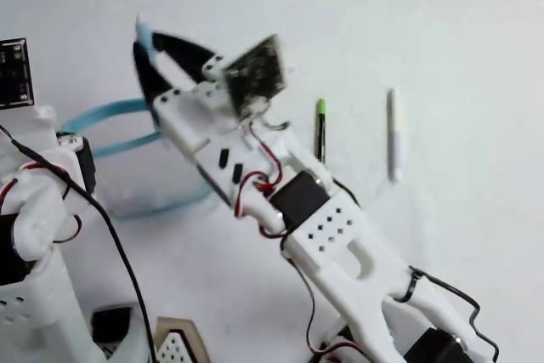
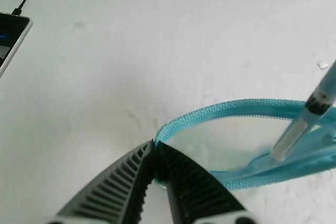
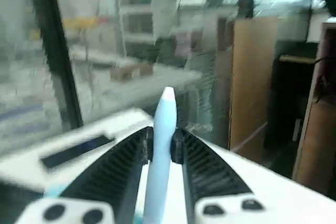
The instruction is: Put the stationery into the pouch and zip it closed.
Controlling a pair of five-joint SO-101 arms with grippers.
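Firmly, the left gripper [image 2: 156,169] pinches the teal rim of the pouch [image 2: 231,109]; the right gripper [image 3: 163,132] clamps a pale blue pen [image 3: 164,114], its lower end inside the pouch.

Overhead; close wrists; pouch [image 1: 140,172] apparently shared.

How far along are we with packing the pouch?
Done: the left gripper pinches the pouch rim, mouth open. In hand: the right gripper grips a pale blue pen, its tip inside the mouth. Remaining: release it, load the green-capped pen and the white pen lying on the table, then zip.
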